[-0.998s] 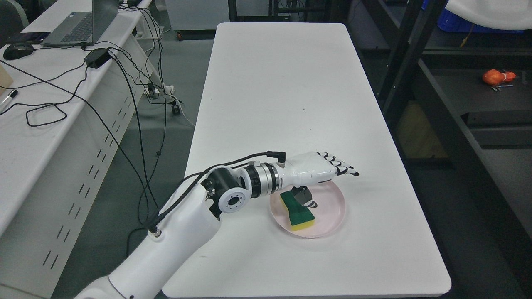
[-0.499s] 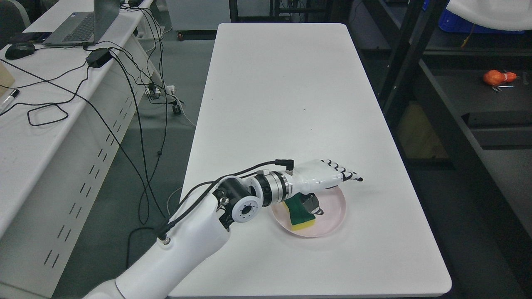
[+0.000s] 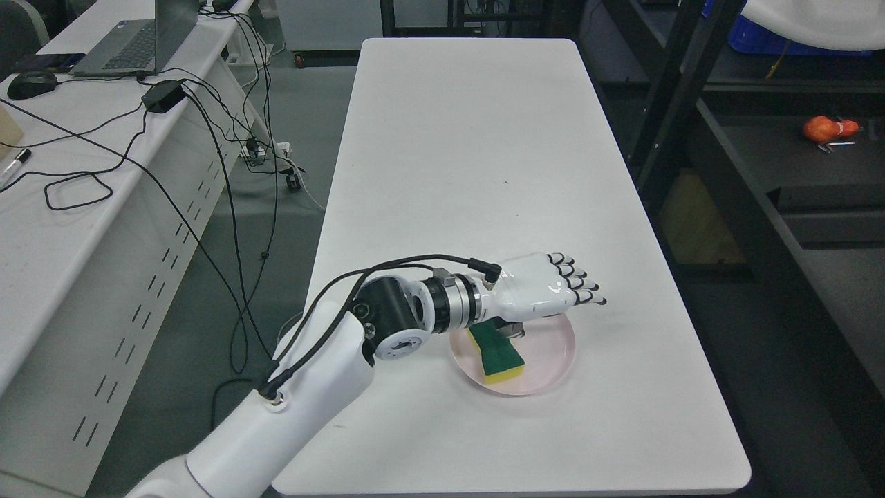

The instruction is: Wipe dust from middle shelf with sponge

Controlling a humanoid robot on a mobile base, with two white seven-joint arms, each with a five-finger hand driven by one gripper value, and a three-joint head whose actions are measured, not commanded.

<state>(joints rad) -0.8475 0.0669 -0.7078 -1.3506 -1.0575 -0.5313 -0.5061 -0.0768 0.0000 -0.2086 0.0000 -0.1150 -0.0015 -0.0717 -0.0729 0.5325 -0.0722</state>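
Sponge (image 3: 496, 349), green scouring face up over a yellow base, lies in a pink plate (image 3: 550, 356) on the white desk (image 3: 470, 138), below and behind the fingers (image 3: 577, 283), under the palm. The left hand (image 3: 543, 294) hovers palm-down over the plate with fingers stretched out flat, side by side, holding nothing; that reads as lining up to close on the sponge. A dark shelf (image 3: 781, 152), presumably the one to wipe, stands well right of the fingertips. No readable writing or brand shows anywhere.
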